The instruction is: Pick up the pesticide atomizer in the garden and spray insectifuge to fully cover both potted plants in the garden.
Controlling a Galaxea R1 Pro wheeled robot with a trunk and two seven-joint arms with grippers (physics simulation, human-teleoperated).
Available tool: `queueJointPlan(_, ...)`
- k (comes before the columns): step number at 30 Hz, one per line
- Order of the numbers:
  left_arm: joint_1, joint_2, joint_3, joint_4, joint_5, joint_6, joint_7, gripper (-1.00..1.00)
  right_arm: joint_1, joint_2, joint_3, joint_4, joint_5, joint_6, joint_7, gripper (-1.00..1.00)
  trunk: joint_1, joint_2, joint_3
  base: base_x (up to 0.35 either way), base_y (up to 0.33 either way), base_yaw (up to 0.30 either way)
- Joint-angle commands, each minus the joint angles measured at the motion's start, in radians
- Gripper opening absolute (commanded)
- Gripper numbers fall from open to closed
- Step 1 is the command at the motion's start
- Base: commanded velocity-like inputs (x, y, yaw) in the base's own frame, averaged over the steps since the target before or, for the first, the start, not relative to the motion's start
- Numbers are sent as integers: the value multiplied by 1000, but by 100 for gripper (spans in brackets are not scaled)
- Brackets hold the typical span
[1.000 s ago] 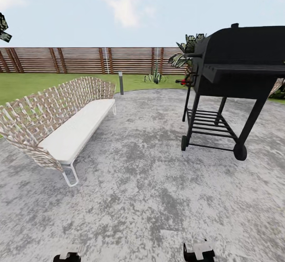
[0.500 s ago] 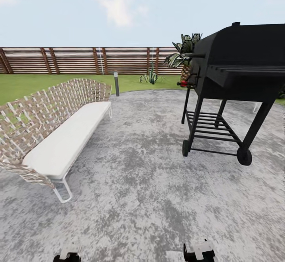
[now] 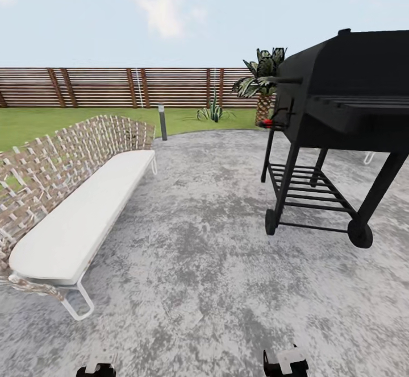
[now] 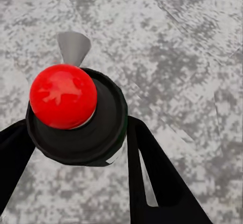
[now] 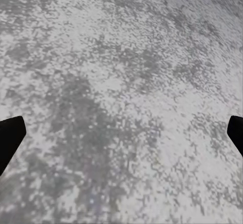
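One wicker bench (image 3: pixel 74 195), one black grill (image 3: pixel 341 104), one bollard light (image 3: pixel 162 121).

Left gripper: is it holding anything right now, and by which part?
Yes. The left gripper clamps a dark bottle with a red cap, fingers on its body below the cap.
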Motion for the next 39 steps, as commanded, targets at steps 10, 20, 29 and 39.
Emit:
queueJointPlan(10, -1, 0, -3, 1, 9, -2, -5, -100, -1, 1, 4, 1, 7, 0, -10, 100, 0, 0, -1, 334, 34, 0)
queueJointPlan(20, -1, 0, -3, 1, 9, -1, -5, -100, -1, 3, 4, 1, 7, 1, -10, 100, 0, 0, -1, 335, 0, 0)
queueJointPlan(29, -1, -1, -3, 1, 9, -2, -5, -100, -1, 3, 4, 1, 7, 1, -9, 100, 0, 0, -1, 335, 0, 0)
queueJointPlan(39, -1, 0, -3, 1, 9, -2, -5, -100, -1, 3, 4, 1, 7, 1, -9, 100, 0, 0, -1, 335, 3, -14)
